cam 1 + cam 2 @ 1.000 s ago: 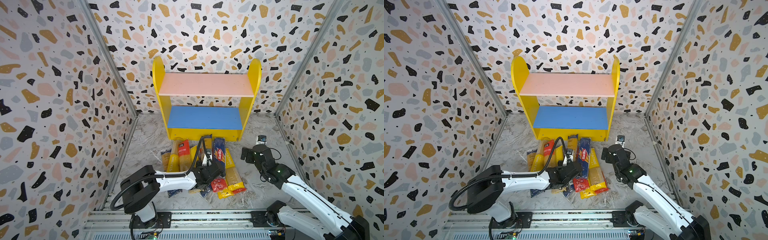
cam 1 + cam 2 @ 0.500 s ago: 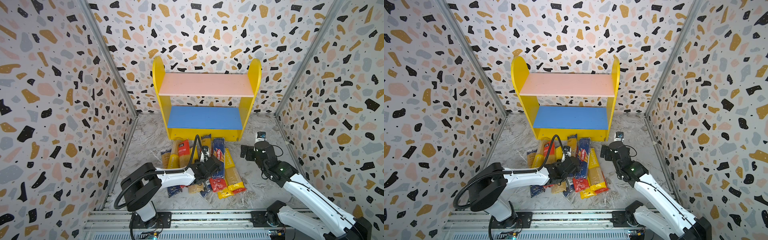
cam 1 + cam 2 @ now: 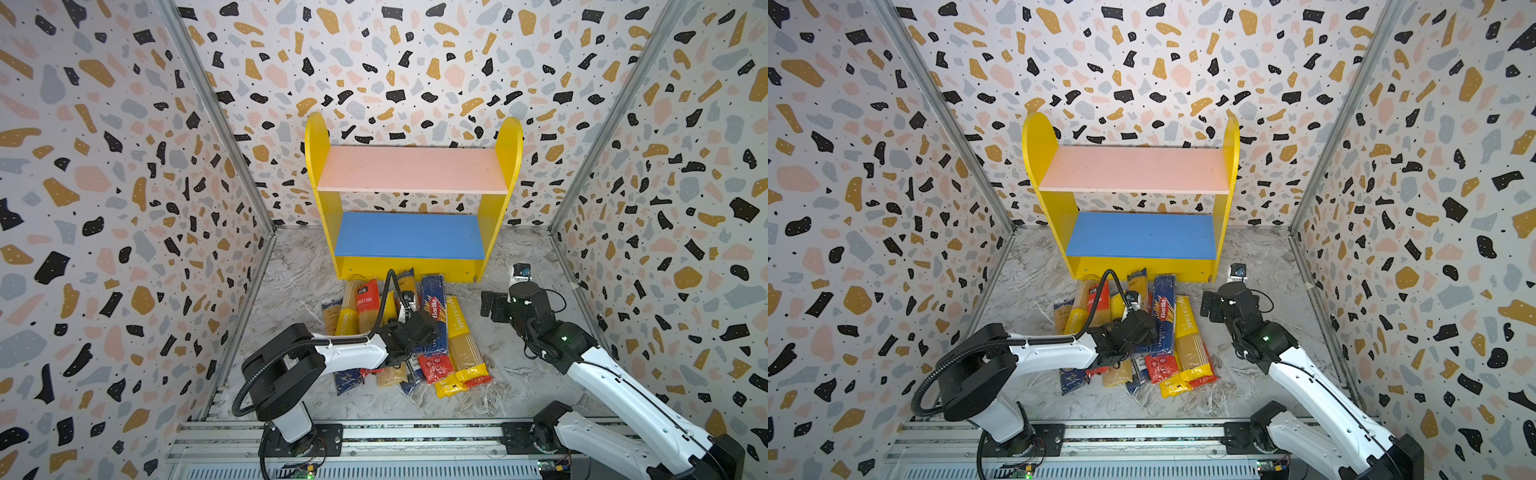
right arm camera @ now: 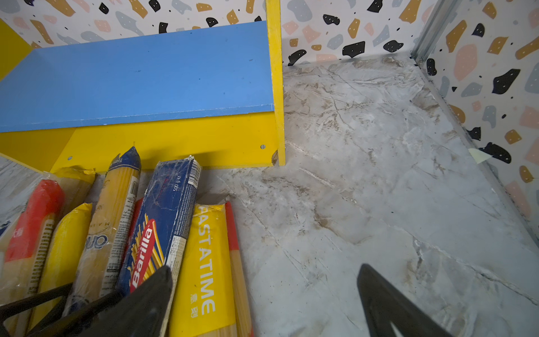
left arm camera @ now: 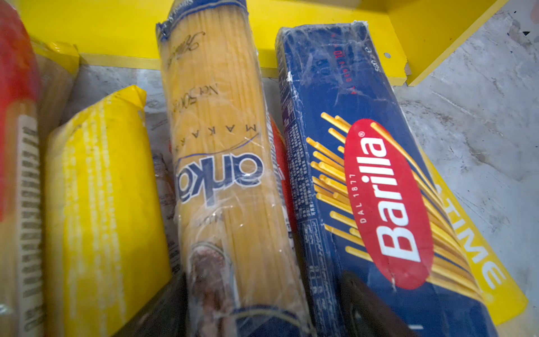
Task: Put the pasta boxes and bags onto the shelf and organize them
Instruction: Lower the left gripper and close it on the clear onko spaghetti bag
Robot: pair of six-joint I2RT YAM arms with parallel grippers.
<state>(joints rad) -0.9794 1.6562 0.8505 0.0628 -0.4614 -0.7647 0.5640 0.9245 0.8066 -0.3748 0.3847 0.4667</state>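
Spaghetti packs (image 3: 457, 328) heaped on worktop (image 3: 291, 291) just before shelf (image 3: 409, 170): clear bags, yellow, red, blue ends; one dark blue Barilla box (image 3: 432, 305). Left gripper (image 5: 262, 291) jaws spread astride Anko bag (image 5: 221, 175); right gripper (image 4: 262, 270) jaws spread wide.

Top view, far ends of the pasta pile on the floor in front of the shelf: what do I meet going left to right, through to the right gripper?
Dark-blue-topped bag → yellow-labelled pack → red-labelled pack → Anko bag → Barilla pack → Pastatime pack → right gripper, open.
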